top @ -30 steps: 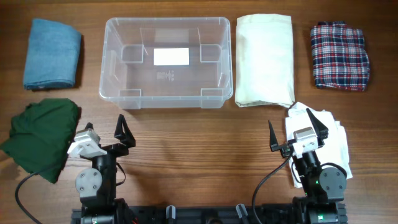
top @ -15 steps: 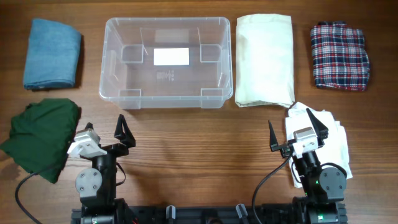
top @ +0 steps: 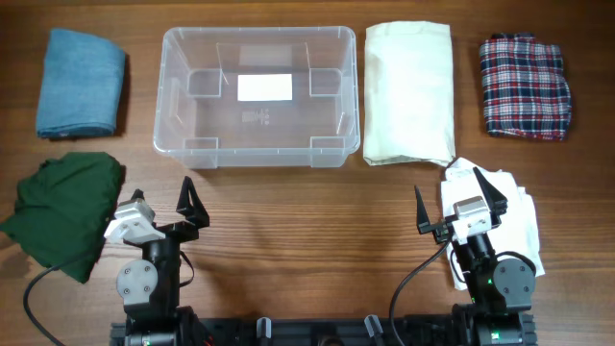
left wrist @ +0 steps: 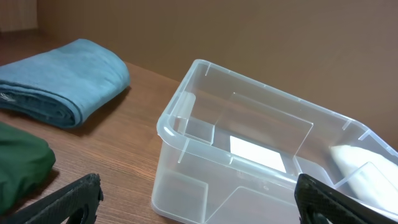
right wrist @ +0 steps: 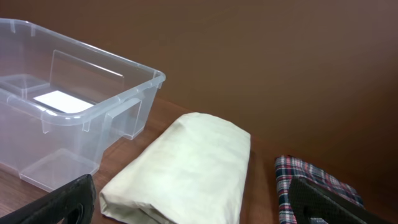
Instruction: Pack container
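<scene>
Cloth lies all round the brown wooden table (top: 307, 207). A folded blue towel (top: 81, 82) sits in the far left corner and a folded red-and-navy plaid cloth (top: 524, 86) in the far right corner. A folded cream cloth (top: 407, 91) lies just beside the right wall of the clear rectangular plastic container (top: 258, 30). The container stands upright at the middle of the far edge, with a white label (top: 265, 87) on its bottom.

By the left edge a crumpled dark green cloth (top: 62, 211) lies close to the left gripper (top: 160, 200). A rumpled white cloth (top: 514, 216) at the near right is partly hidden under the right arm. The right gripper (top: 452, 199) and the left one both have their fingers spread wide, gripping nothing.

From the left wrist, the cream cloth is only a blur through the container's wall. From the right wrist, the plaid cloth is cut off at the bottom.
</scene>
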Tool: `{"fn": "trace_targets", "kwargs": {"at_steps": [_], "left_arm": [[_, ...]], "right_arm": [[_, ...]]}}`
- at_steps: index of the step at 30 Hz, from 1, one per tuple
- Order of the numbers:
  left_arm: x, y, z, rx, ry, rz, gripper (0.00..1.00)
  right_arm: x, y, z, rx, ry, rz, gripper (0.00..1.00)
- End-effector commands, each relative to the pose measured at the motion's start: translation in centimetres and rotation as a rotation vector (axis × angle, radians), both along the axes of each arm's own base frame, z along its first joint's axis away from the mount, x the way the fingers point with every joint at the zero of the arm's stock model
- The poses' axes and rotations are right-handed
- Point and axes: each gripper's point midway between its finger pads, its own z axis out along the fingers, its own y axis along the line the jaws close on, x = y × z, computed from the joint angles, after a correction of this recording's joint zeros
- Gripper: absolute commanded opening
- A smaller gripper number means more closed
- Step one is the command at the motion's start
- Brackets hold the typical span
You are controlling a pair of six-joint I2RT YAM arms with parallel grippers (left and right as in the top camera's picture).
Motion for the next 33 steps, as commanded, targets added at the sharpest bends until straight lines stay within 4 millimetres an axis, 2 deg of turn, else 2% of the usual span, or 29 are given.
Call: {"fn": "trace_targets", "kwargs": {"at_steps": [1, 21, 24, 27, 28, 30, 33], "left_arm": [[0.0, 0.1, -0.1, 0.02, -0.001, 0.004, 1.0], [0.0, 0.1, -0.1, 0.02, -0.001, 0.004, 1.0], [0.0, 0.1, -0.1, 0.02, -0.001, 0.004, 1.0], [0.0, 0.1, -0.1, 0.02, -0.001, 0.004, 1.0], [0.0, 0.1, -0.1, 0.02, -0.001, 0.004, 1.0], [0.0, 0.1, -0.1, 0.02, -0.001, 0.004, 1.0], [0.0, 0.1, -0.1, 0.02, -0.001, 0.004, 1.0]], "right_arm": [[-0.1, 0.4, 0.0, -0.008, -0.007, 0.022, 1.0], [0.1, -0.5, -0.1, -0.043, -0.011, -0.029, 1.0], [-0.4, 1.2, 1.1, -0.06, -0.067, 0.068, 1.0], [-0.6, 1.6, 1.3, 0.005, -0.054, 0.097, 1.0], [-0.9, 2.3, 2.0, 0.072, -0.042, 0.142, 1.0], [-1.1, 2.7, 2.9, 0.086, -0.033, 0.172, 1.0], [0.0, 2.6, 5.4, 0.087, 0.004, 0.164, 1.0]]}}
